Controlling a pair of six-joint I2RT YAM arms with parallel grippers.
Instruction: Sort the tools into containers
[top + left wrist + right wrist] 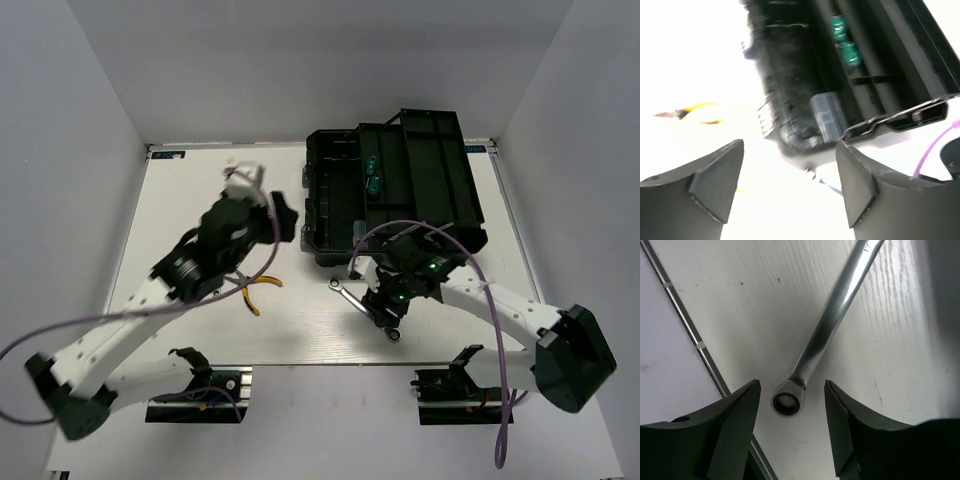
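The black toolbox [392, 188] stands open at the back right, with two green-handled screwdrivers [372, 176] in its tray; they also show in the left wrist view [844, 44]. Yellow-handled pliers [256, 291] lie on the table under my left arm. A long silver wrench [360, 302] lies in front of the toolbox. My right gripper [386, 318] is open low over the wrench's near end; its ring end [787, 403] lies between the fingers, untouched. My left gripper [284, 218] is open and empty, raised left of the toolbox. I see one other pair of yellow-handled pliers, left of the toolbox, and no other wrench.
The left wrist view shows a clear organiser box [827, 116] on the toolbox [805, 100], the other pliers [694, 112] to the left and the wrench tip [820, 178] below. A metal strip [694, 342] marks the table's near edge. White walls enclose the table.
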